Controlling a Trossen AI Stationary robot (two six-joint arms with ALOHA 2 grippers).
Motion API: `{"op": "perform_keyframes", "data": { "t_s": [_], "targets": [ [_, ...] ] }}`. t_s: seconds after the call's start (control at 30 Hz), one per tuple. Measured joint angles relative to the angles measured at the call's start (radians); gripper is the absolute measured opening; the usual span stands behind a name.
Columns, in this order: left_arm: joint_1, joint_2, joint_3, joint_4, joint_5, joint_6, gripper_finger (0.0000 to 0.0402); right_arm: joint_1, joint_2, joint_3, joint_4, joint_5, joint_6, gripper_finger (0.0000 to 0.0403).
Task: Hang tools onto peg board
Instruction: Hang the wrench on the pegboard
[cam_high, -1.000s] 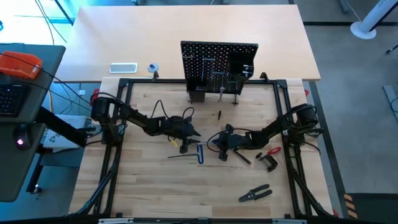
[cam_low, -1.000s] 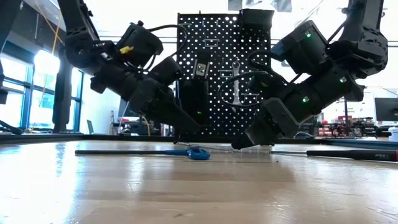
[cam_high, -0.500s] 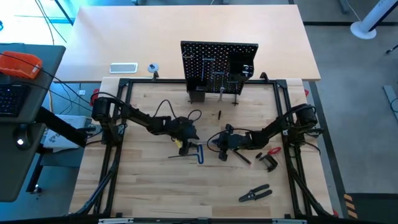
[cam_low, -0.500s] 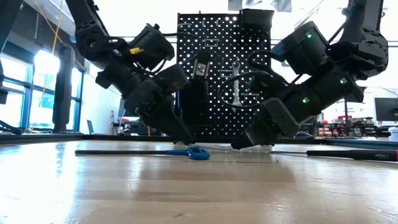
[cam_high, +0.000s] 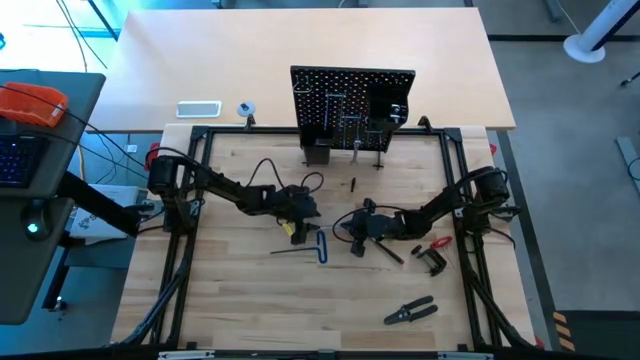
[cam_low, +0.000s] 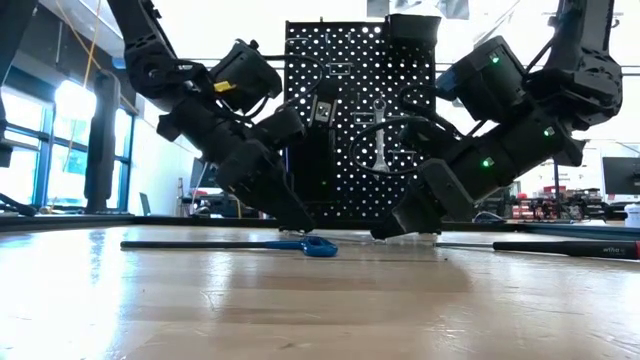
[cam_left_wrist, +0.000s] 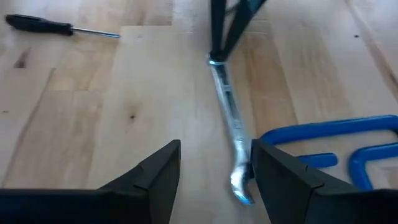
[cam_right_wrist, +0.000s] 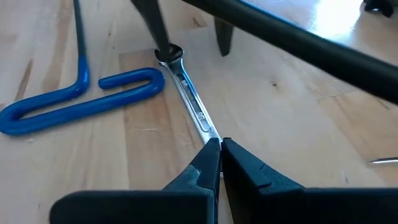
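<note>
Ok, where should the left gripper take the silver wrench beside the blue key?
At its free end, from above, fingers across the narrow shank. The silver wrench lies flat on the table; the right gripper looks shut on the other end, and the open left gripper straddles this one.

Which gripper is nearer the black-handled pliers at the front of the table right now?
Right. The right gripper sits mid-table, up and to the left of the pliers in the high view; the left gripper is farther off, beyond the blue-handled key.

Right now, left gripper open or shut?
Open. The left gripper has a clear gap between its fingers, and the silver wrench lies flat on the table beside one finger.
</note>
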Motion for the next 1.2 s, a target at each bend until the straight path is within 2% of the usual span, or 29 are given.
{"op": "perform_keyframes", "data": {
  "t_s": [0.33,0.47,0.7,1.0,1.2],
  "targets": [
    [0.014,0.0,0.0,-0.034,0.031,0.01,0.0186,-0.03,0.001,0.0,0.026,0.006,0.005,0.0016],
    [0.014,0.0,0.012,-0.055,-0.008,0.019,0.0186,-0.031,0.001,0.0,0.042,0.007,0.006,0.0016],
    [0.014,0.008,0.035,-0.078,0.014,0.027,0.0186,-0.035,0.003,0.001,0.037,0.007,0.022,0.0011],
    [0.014,0.013,0.05,-0.097,0.012,0.026,0.0186,-0.036,0.149,0.007,0.219,0.007,0.078,0.0002],
    [0.013,0.012,0.051,-0.153,-0.047,0.059,0.0186,-0.036,0.177,0.007,0.262,-0.004,0.077,0.0001]
  ]
}}
